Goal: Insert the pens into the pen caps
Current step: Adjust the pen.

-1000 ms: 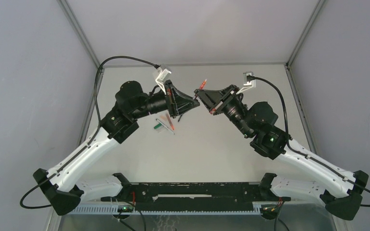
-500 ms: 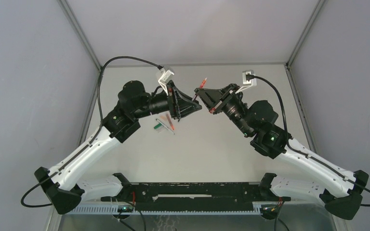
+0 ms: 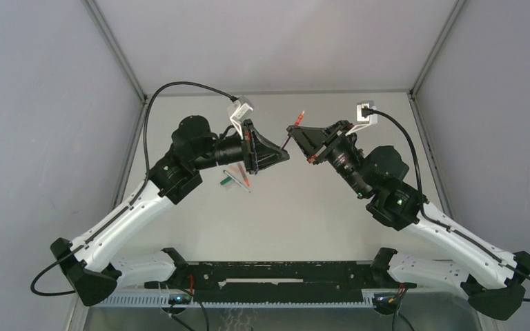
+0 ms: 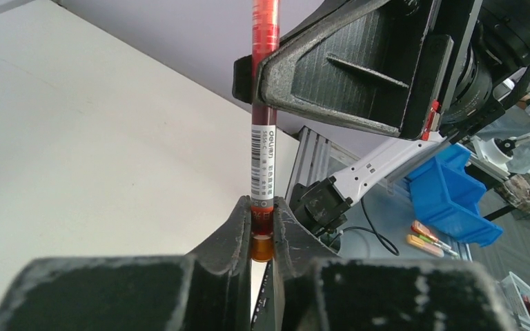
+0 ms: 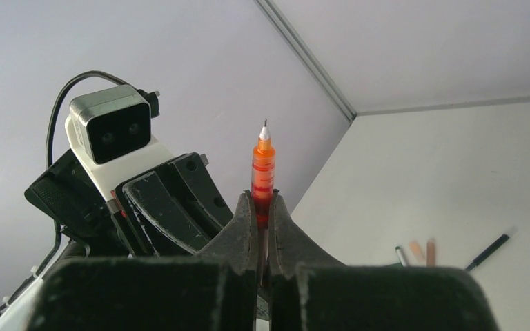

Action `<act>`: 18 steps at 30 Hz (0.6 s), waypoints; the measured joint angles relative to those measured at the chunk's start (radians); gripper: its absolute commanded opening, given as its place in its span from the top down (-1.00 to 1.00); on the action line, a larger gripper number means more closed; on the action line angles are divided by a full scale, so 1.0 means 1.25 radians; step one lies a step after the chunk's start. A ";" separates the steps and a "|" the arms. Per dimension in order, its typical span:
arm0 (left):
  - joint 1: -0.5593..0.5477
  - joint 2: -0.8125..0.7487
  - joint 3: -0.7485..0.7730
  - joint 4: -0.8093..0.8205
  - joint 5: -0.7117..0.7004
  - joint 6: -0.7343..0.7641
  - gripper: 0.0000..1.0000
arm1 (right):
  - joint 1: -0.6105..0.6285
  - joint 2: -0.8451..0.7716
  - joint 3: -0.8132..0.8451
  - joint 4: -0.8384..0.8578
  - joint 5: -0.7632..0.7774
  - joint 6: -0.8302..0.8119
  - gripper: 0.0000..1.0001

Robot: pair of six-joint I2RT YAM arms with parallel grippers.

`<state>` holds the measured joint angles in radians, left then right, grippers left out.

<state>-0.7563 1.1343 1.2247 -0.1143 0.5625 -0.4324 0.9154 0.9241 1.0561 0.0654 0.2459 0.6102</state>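
Note:
One red pen (image 3: 294,128) is held in mid-air between both grippers. My left gripper (image 4: 262,224) is shut on its back end, where an orange plug shows between the fingers. My right gripper (image 5: 263,210) is shut on the same red pen (image 5: 263,165) near its front, and the bare writing tip sticks out past the fingers. In the left wrist view the labelled barrel of the red pen (image 4: 263,131) runs up into the right gripper's fingers (image 4: 331,76). More pens (image 3: 237,178), red and green-ended, lie on the table under the left arm. No separate pen caps can be made out.
A black pen (image 5: 486,252) lies on the table beside the other pens (image 5: 414,252). The white table (image 3: 303,207) is enclosed by grey walls on three sides. Both arms meet high above the table's far middle.
The right gripper and the red pen have shifted a little toward the back right. The left gripper has followed and is still closed on the pen's back end.

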 measured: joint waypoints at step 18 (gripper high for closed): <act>0.000 0.007 0.000 0.020 0.015 -0.006 1.00 | -0.010 0.033 0.001 0.004 -0.034 0.025 0.37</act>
<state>-0.7567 1.1435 1.2247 -0.0895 0.5816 -0.4397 0.9028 0.9653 1.0576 0.0704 0.2028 0.6418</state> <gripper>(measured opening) 0.145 0.368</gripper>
